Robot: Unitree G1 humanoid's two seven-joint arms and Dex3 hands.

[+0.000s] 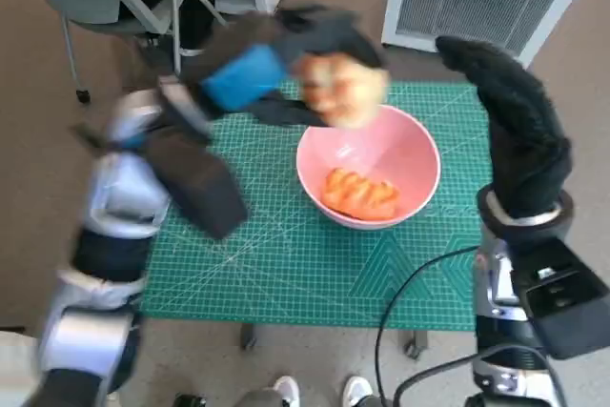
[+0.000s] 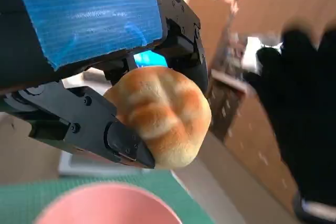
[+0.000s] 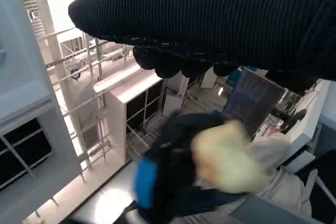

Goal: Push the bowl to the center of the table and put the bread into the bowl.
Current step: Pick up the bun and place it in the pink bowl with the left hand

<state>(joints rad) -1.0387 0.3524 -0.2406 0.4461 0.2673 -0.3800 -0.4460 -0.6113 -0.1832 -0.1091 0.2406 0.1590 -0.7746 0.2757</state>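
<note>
Gripping a round bread roll (image 2: 163,121) between its black fingers (image 2: 123,145), the left hand (image 1: 250,78) is holding it in the air over the far rim of the pink bowl (image 1: 412,145), which is sitting near the middle of the green table (image 1: 286,254). An orange-brown piece of bread (image 1: 362,194) is already lying inside the bowl. The roll is looking light, soft and springy (its crust appears smooth and a little glossy), so I judge that a gentle hold across its widest part, as the fingers are doing now, is suiting it; squeezing hard would likely dent it. The right hand (image 1: 515,131) is hanging raised just beside the bowl's right side, holding nothing, its gloved fingers curling loosely.
</note>
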